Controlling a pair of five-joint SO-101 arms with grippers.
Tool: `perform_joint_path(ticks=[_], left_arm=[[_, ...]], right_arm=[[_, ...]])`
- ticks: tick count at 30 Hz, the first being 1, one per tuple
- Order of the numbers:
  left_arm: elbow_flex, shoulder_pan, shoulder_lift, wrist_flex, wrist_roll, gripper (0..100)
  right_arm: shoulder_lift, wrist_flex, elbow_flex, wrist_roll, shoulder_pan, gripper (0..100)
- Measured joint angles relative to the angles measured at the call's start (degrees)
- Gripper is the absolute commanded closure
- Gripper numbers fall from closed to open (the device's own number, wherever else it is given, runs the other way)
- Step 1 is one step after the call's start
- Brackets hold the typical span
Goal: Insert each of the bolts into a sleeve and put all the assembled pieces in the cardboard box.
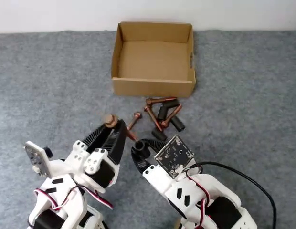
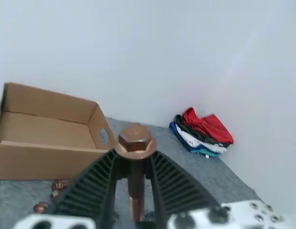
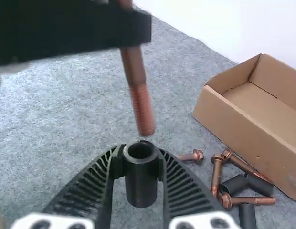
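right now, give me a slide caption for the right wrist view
Right gripper holds a black sleeve upright as a copper bolt hangs just above its opening.

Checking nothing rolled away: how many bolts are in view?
5 bolts: one held in the left gripper, one alone on the carpet, three piled with the sleeves before the cardboard box. More may be hidden.
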Motion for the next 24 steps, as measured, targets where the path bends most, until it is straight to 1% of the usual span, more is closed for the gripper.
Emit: perform_joint_path(ticks=[5, 13, 18, 22, 24], left_arm=[[-0.62, 2.46, 0.00, 1.58, 0.26, 100], [-0.18, 2.99, -0.09, 3.34, -0.44, 100], [3.08, 3.16, -0.26, 3.52, -5.98, 100], [6.07, 3.25, -0.35, 3.34, -13.10, 99], [7.38, 3.34, -0.44, 2.99, -16.35, 96]], right_arm=[[0.09, 0.00, 0.09, 0.00, 0.00, 99.0], [0.09, 0.00, 0.09, 0.00, -0.18, 99.0], [0.18, 0.00, 0.09, 0.09, -0.18, 99.0], [0.18, 0.00, 0.18, 2.99, -0.18, 99.0], [0.26, 0.00, 0.26, 3.87, 0.09, 99.0]])
